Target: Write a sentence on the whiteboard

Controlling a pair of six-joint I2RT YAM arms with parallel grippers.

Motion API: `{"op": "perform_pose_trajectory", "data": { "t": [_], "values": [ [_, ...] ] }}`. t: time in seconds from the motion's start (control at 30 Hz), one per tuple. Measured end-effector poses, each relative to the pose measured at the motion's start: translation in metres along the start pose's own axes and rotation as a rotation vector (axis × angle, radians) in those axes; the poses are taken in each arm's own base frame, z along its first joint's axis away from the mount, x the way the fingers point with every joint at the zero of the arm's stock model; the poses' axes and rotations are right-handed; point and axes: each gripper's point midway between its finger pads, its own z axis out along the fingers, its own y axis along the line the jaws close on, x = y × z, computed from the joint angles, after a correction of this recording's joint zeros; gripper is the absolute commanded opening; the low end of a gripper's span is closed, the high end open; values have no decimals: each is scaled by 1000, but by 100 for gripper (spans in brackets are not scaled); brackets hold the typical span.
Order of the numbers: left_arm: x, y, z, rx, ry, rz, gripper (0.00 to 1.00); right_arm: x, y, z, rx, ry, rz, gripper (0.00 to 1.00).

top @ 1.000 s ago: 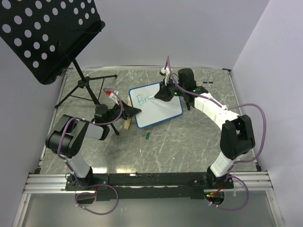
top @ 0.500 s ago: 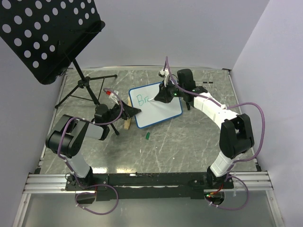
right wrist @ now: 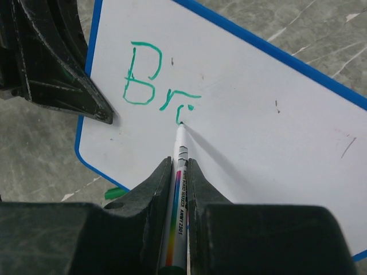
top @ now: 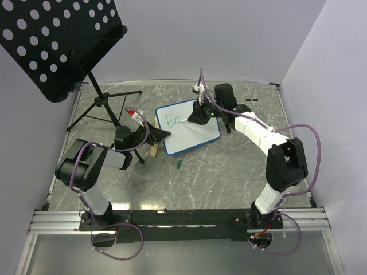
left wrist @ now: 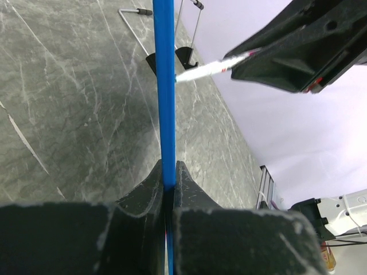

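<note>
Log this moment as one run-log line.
step: writing | left gripper: shut on whiteboard rim | right gripper: shut on marker, tip on whiteboard | sentence: Br written, third letter begun

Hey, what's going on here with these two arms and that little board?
The left gripper clamps the whiteboard by its blue edge. The right gripper holds a marker with its tip on the board. The sentence reads "Br" plus the start of a third letter in green, so the writing has barely begun.
</note>
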Motion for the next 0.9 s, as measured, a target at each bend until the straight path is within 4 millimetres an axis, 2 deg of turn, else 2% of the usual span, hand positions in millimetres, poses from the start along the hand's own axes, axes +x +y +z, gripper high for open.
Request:
{"op": "perform_pose_trajectory", "data": {
  "t": [0.27,0.9],
  "values": [
    [2,-1,0,8,8,0,1,-21,-8,-1,38,-43,-22,0],
    [0,0,0,0,0,0,1,-13,-8,0,32,-17,-29,0]
  ]
}}
